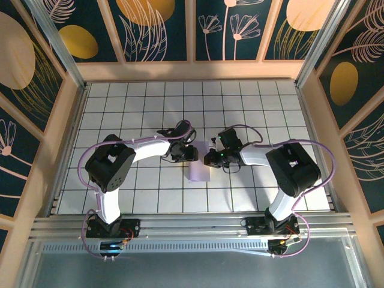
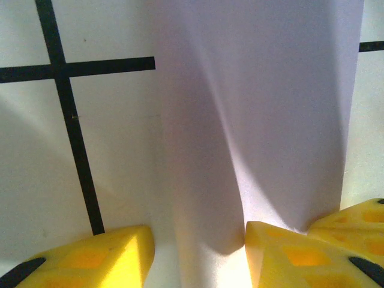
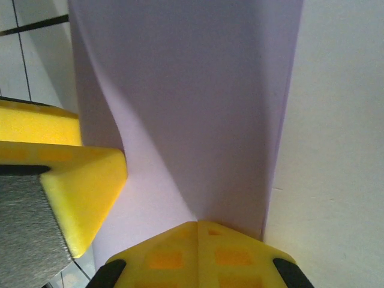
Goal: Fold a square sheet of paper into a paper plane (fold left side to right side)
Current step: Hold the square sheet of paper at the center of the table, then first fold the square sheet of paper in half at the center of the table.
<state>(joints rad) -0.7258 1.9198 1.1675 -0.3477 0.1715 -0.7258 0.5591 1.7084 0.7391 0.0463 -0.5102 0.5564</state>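
Both right gripper (image 3: 198, 252) jaws clamp an edge of the thin lavender square sheet of paper (image 3: 198, 108); left gripper (image 2: 198, 258) jaws stand apart astride it.

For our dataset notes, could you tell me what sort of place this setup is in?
Probably a purpose-built robot test cell: a white grid-lined table boxed in by printed panels, left arm and right arm bolted to an aluminium rail, the square sheet of paper between them.
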